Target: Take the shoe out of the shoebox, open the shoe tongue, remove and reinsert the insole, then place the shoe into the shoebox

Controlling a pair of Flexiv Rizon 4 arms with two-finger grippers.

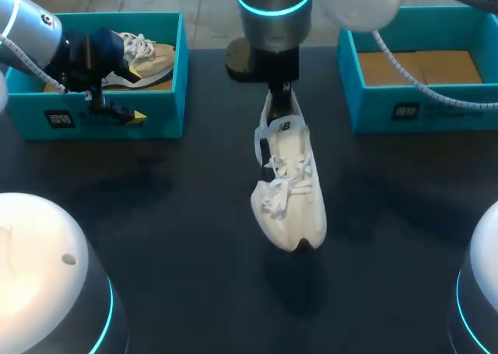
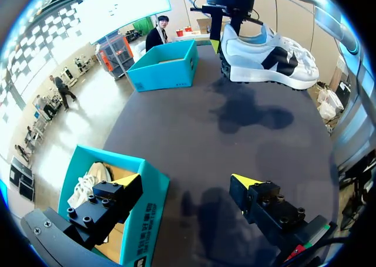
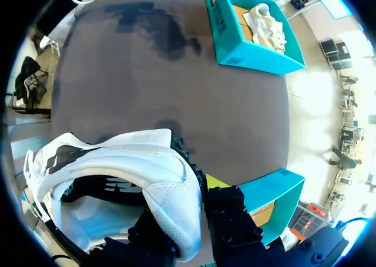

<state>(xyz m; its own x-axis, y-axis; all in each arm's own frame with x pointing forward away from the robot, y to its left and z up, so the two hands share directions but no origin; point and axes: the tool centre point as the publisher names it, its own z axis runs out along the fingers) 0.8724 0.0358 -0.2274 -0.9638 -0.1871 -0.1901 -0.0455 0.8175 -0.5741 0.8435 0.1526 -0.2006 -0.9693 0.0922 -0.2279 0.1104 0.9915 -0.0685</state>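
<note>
A white shoe (image 1: pixel 289 189) hangs roughly level over the middle of the table, with my right gripper (image 1: pixel 280 97) shut on its heel. From the right wrist, one finger (image 3: pixel 226 214) lies outside the heel of the white shoe (image 3: pixel 147 179) and the other is inside it. My left gripper (image 1: pixel 135 96) stands open at the front wall of the left teal shoebox (image 1: pixel 167 113), which holds a beige shoe (image 1: pixel 148 58). In the left wrist view the left gripper (image 2: pixel 187 182) straddles that shoebox's wall (image 2: pixel 147 220), and the white shoe (image 2: pixel 270 58) hangs far ahead.
A second teal shoebox (image 1: pixel 366 97) stands at the back right with only a cardboard floor showing. Two white domes, the arm bases (image 1: pixel 39 268), sit at the near corners. Dark tabletop (image 1: pixel 179 237) lies between the boxes and the bases.
</note>
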